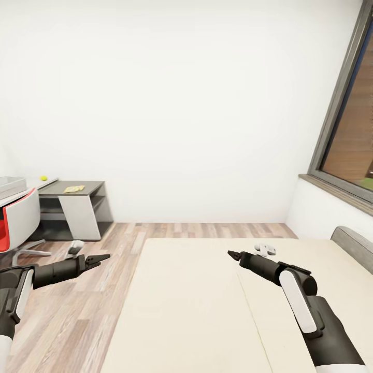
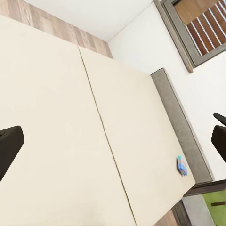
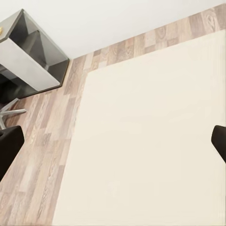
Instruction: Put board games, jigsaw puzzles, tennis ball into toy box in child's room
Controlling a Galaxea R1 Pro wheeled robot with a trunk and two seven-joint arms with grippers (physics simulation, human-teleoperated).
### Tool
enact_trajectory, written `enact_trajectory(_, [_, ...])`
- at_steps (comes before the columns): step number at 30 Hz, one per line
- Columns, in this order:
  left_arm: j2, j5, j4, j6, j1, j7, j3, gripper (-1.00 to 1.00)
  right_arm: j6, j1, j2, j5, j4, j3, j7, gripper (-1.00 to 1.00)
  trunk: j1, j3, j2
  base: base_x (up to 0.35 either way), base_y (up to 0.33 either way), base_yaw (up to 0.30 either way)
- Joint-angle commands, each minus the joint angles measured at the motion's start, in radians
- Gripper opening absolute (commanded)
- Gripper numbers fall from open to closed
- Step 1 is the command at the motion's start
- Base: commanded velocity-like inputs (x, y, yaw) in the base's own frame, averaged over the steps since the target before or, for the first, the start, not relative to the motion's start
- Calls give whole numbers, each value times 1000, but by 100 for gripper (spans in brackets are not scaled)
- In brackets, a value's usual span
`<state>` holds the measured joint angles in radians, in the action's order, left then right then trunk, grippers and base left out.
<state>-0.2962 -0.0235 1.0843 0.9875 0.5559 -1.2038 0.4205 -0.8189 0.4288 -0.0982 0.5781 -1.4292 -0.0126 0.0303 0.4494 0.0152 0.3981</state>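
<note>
The cream bed [image 1: 197,311] lies below me, its grey headboard [image 1: 352,241] at the right. A small blue board game [image 2: 181,165] lies on the mattress close to the headboard [image 2: 181,127]. At the far left stands the table [image 1: 77,207], with the tennis ball [image 1: 43,178] and the light grey toy box [image 1: 10,185] on its white top. A flat yellow item [image 1: 74,189] lies on its lower grey surface; it is too small to name. My left gripper [image 1: 101,259] hangs open over the floor beside the bed. My right gripper [image 1: 233,255] is open and empty above the mattress.
A red and white swivel chair [image 1: 18,223] stands in front of the table. Wood plank floor [image 1: 67,321] runs between table and bed. A large window [image 1: 352,129] fills the right wall above a grey sill. The table's grey shelving [image 3: 33,56] stands by the wall.
</note>
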Motion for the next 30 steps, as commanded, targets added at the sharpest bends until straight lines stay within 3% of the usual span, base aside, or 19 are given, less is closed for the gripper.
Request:
enact_trajectory(1, [0,-3,0,10,1,-6,1,100,-5,1,0,-1,0,-1,3,100,1,2,2,0,-131,0])
enact_trajectory(30, [0,-3,0,9,1,-11,1,100,-5,1,2,0,0,-1,2,100,1,2,2,0,-18,0])
